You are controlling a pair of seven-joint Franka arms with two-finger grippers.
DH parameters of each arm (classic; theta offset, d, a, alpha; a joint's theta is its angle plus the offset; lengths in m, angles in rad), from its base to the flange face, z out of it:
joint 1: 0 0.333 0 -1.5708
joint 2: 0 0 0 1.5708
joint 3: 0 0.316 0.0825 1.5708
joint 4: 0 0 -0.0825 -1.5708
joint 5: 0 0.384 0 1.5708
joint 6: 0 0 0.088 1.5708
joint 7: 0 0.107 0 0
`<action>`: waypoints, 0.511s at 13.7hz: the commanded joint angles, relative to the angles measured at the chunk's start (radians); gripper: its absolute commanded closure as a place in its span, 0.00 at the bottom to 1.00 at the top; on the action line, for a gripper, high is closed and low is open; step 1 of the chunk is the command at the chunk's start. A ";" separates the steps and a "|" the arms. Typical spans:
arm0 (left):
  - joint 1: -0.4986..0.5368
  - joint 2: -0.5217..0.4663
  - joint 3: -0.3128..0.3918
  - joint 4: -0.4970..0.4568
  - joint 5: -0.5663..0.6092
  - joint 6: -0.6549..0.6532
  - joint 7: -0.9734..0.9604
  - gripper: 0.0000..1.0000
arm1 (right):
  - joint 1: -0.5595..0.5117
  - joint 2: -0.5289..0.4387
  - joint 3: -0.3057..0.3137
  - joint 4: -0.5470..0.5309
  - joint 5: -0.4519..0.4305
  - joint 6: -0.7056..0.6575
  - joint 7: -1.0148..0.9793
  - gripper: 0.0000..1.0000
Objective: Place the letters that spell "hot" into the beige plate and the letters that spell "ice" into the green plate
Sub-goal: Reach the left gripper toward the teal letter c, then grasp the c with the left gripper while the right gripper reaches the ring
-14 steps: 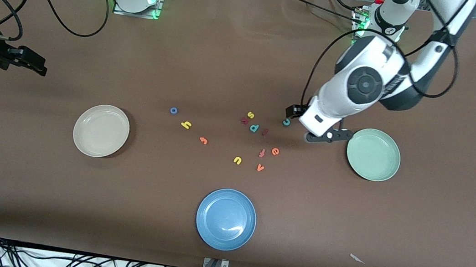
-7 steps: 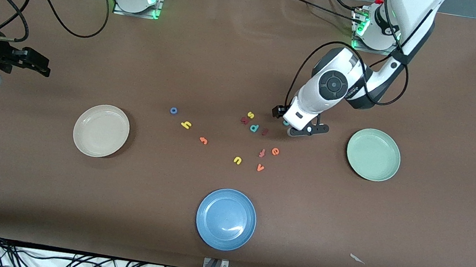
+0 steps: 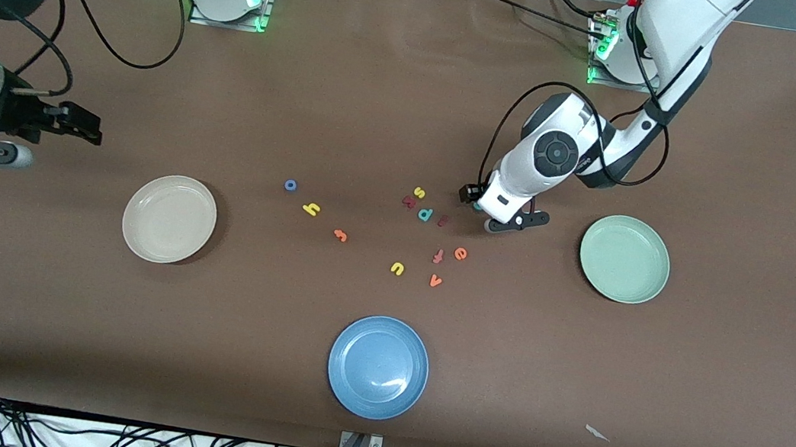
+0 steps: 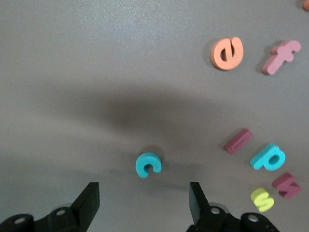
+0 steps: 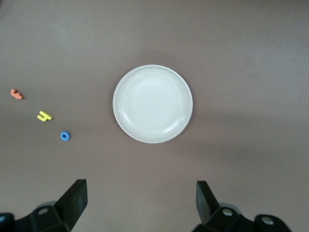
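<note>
Brown surface [image 3: 732, 375] carries everything. Nearest of the task's things lie the e [image 3: 461, 253] and t [image 3: 340, 234], with both plates, beige [image 3: 169, 218] and green [image 3: 624, 259]; then h [image 3: 311, 208], i [image 3: 443, 220], o [image 3: 290, 184]. Left gripper [image 4: 145, 203], jaws wide, brackets the c [image 4: 147, 164]. Right gripper [image 5: 140, 200] moves, jaws wide, beside the beige plate.
</note>
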 commanded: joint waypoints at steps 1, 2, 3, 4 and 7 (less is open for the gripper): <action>-0.005 0.052 0.001 0.016 0.017 0.043 -0.050 0.18 | -0.003 -0.009 0.070 -0.055 0.017 0.064 0.008 0.00; -0.006 0.057 0.001 0.016 0.016 0.050 -0.051 0.18 | -0.003 -0.005 0.088 -0.075 0.017 0.094 0.053 0.00; -0.006 0.062 0.001 0.018 0.016 0.050 -0.053 0.23 | -0.004 -0.003 0.105 -0.101 0.017 0.132 0.096 0.00; -0.006 0.068 0.001 0.018 0.016 0.050 -0.053 0.28 | -0.004 -0.002 0.125 -0.133 0.017 0.181 0.130 0.00; -0.006 0.069 0.001 0.018 0.017 0.050 -0.074 0.36 | -0.004 -0.002 0.191 -0.250 0.003 0.341 0.239 0.00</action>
